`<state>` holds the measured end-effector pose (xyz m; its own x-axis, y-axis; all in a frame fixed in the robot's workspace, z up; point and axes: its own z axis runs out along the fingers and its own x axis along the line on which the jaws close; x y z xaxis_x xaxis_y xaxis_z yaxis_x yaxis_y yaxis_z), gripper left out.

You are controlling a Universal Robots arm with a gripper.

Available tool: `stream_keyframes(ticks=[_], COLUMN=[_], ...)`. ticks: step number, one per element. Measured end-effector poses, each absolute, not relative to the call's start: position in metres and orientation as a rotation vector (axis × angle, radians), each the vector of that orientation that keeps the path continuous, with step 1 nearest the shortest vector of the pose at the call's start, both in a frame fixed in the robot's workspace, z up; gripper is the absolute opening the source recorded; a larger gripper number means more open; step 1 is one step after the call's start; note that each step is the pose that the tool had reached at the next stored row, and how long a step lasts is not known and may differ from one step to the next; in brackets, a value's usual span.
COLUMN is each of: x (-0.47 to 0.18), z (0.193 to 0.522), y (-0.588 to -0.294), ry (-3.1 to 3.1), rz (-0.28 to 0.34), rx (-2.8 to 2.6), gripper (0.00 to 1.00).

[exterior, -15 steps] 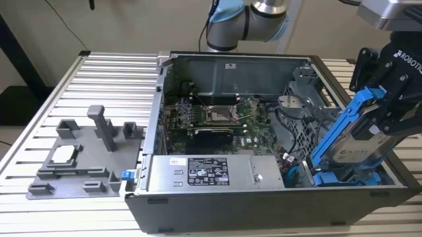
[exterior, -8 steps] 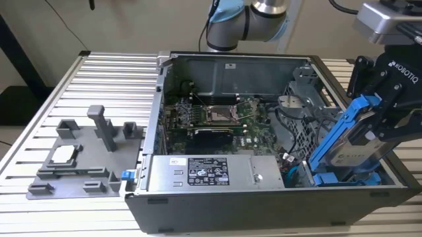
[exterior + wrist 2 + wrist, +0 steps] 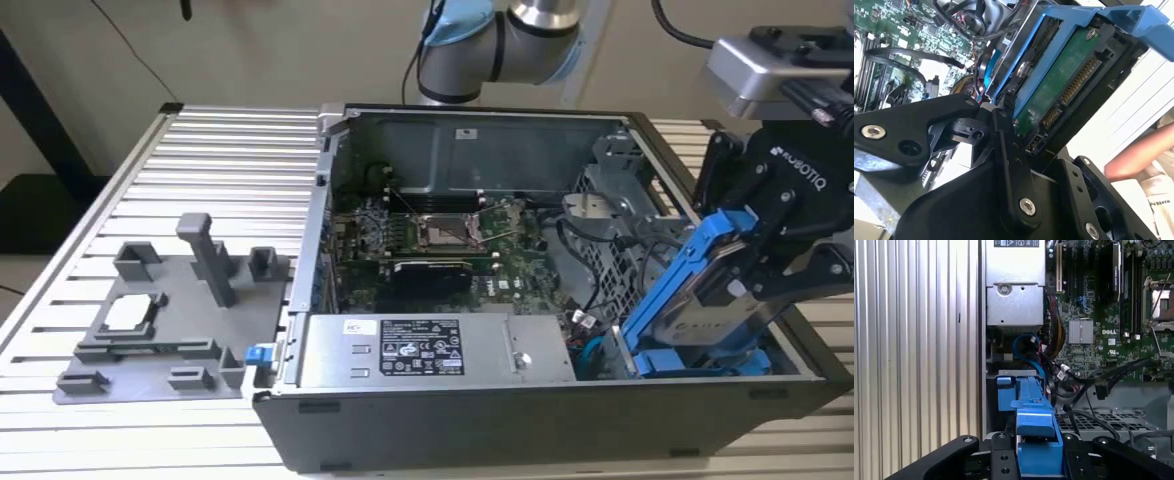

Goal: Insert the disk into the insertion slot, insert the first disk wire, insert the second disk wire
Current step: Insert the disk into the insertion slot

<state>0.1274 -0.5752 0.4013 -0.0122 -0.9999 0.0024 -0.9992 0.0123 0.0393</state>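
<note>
My gripper [image 3: 754, 285] is shut on the disk [image 3: 694, 300], a silver-grey drive in a bright blue carrier. The disk hangs steeply tilted over the front corner of the open computer case, at the exterior view's right. Its lower end dips toward the insertion slot, the grey drive cage [image 3: 617, 285], which is mostly hidden behind it. A second blue-fronted part [image 3: 707, 362] lies at the bottom there. The second wrist view shows the disk's green board and connector [image 3: 1069, 85] between my black fingers [image 3: 1004, 150]. In the first wrist view the blue carrier [image 3: 1034, 425] points at loose blue wires [image 3: 1026, 342].
A grey labelled power-supply box [image 3: 427, 350] fills the case front, with the motherboard [image 3: 441, 240] behind it. A grey fixture plate with upright pegs [image 3: 174, 320] lies on the slatted table [image 3: 200, 160]. A pinkish, finger-like shape [image 3: 1139, 155] shows beside the gripper.
</note>
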Motion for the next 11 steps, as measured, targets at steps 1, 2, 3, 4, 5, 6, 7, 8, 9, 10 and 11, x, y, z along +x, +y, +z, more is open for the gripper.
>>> stream_keyframes(ticks=[1,2,3,4,5,6,7,8,9,10,11], x=[0.127,0.127,0.127,0.127,0.127,0.127,0.127,0.127,0.127,0.127,0.127], z=[0.399,0.398,0.396,0.394,0.392,0.39,0.388,0.387,0.385,0.383,0.381], y=[-0.575,-0.575,-0.575,-0.575,-0.575,-0.575,-0.575,-0.575,-0.575,-0.575,-0.575], ry=[-2.214,-2.214,-2.213,-2.213,-2.213,-2.213,-2.213,-2.213,-2.213,-2.213,-2.213], rz=[-0.041,-0.041,-0.041,-0.041,-0.041,-0.041,-0.041,-0.041,-0.041,-0.041,-0.041], rx=[2.187,2.187,2.187,2.188,2.188,2.188,2.188,2.188,2.188,2.188,2.188], gripper=[0.33,0.33,0.33,0.33,0.33,0.33,0.33,0.33,0.33,0.33,0.33])
